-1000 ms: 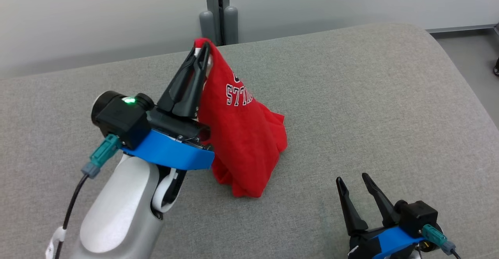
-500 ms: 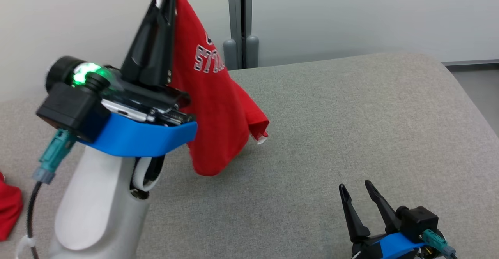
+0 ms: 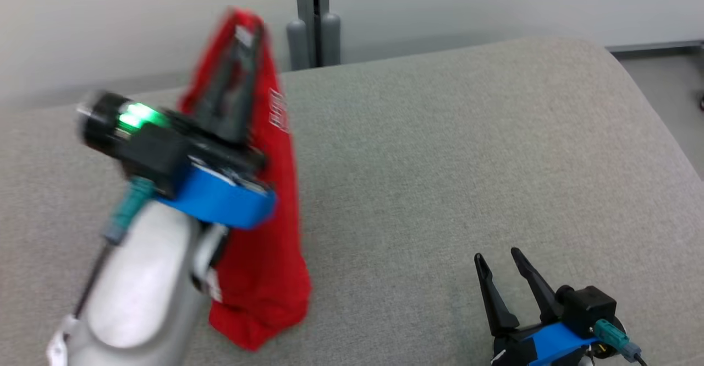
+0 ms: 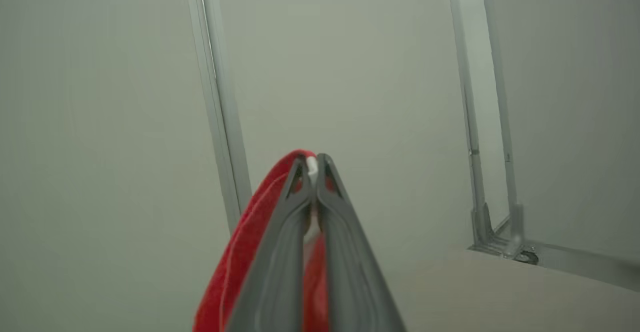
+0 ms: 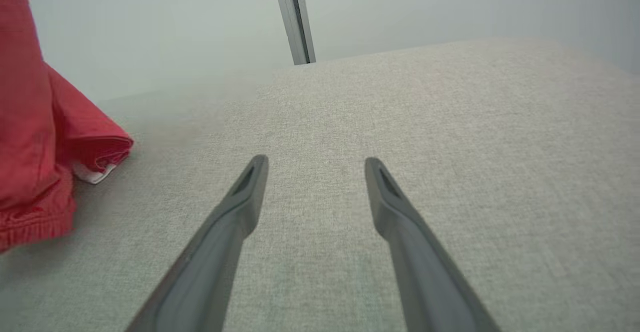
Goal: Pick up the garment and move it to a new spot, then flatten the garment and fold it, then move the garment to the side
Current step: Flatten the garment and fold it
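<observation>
The garment (image 3: 264,234) is red with white lettering and hangs in a long drape from my left gripper (image 3: 246,31), which is shut on its top edge. Its lower end sits low by the grey cushioned surface (image 3: 440,162) at the left; the blur hides whether it touches. In the left wrist view the two fingers pinch red cloth (image 4: 240,252) with a bit of white at the tips, at my left gripper (image 4: 312,161). My right gripper (image 3: 498,257) stands open and empty at the lower right. The right wrist view has the garment (image 5: 35,137) at its left edge, well apart from my right gripper (image 5: 312,165).
A pale wall and a grey vertical post (image 3: 313,19) rise behind the far edge of the cushioned surface. The surface curves off to bare floor (image 3: 665,80) at the right.
My left arm has swung toward the near left and risen a little with the garment, which now hangs narrower. The head camera has shifted. My right gripper has stayed in place.
</observation>
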You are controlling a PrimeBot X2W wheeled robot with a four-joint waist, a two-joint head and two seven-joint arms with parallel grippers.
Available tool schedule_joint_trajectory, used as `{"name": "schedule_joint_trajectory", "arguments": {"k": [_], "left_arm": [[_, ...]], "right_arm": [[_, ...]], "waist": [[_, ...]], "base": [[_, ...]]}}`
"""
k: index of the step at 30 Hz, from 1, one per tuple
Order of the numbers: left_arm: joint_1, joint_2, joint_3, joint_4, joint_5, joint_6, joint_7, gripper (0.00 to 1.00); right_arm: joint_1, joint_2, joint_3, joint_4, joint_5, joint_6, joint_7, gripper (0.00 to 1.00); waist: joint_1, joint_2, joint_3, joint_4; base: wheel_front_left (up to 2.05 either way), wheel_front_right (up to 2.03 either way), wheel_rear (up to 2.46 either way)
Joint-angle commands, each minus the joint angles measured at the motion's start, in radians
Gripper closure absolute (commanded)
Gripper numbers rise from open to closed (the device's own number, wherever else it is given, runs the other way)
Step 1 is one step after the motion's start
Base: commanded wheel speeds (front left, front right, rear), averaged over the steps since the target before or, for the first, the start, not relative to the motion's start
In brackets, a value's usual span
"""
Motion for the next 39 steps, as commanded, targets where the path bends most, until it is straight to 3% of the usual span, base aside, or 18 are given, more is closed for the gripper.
{"name": "schedule_joint_trajectory", "arguments": {"k": [1,5,6,7,16,23,30,39], "left_arm": [[0.035,-0.003,-0.064,0.034,-0.007,0.001,0.000,1.00],[0.075,-0.019,-0.218,0.117,-0.029,0.001,0.001,1.00],[0.086,-0.022,-0.242,0.152,-0.040,0.001,0.001,0.82],[0.085,-0.027,-0.265,0.171,-0.050,0.001,0.000,0.00],[0.111,-0.033,-0.316,0.216,-0.121,0.001,0.000,0.00],[0.191,-0.034,-0.243,0.266,-0.168,0.001,0.000,0.00],[0.273,-0.041,-0.230,0.340,-0.192,0.001,0.000,0.00],[0.308,-0.059,-0.231,0.448,-0.233,0.001,0.000,0.00]], "right_arm": [[-0.012,-0.004,0.000,-0.007,-0.004,0.000,0.000,0.00],[-0.025,-0.004,0.004,-0.014,-0.009,0.000,0.000,0.00],[-0.024,-0.004,0.007,-0.015,-0.010,0.000,0.000,0.00],[-0.023,-0.004,0.007,-0.015,-0.011,0.000,0.000,0.00],[0.000,-0.004,-0.011,-0.012,-0.015,0.000,0.000,0.00],[-0.006,-0.004,-0.008,0.001,-0.017,0.000,0.000,0.00],[-0.014,-0.004,-0.015,0.014,-0.024,0.000,0.000,0.00],[-0.021,-0.004,-0.006,0.014,-0.037,0.000,0.000,0.00]], "waist": [[-0.0001,-0.0002,0.018,-0.011],[-0.0001,-0.0002,0.044,-0.045],[-0.0001,-0.0002,0.047,-0.054],[-0.0001,-0.0002,0.049,-0.060],[-0.0001,-0.0002,0.029,-0.034],[-0.0001,-0.0002,-0.003,0.041],[-0.0001,-0.0002,-0.017,0.095],[-0.0001,-0.0002,-0.005,0.092]], "base": [[0.00,0.00,0.00],[0.00,0.00,0.00],[0.00,0.00,0.00],[0.00,0.00,0.00],[0.00,0.00,0.00],[0.00,0.00,0.00],[0.00,0.00,0.00],[0.00,0.00,0.00]]}}
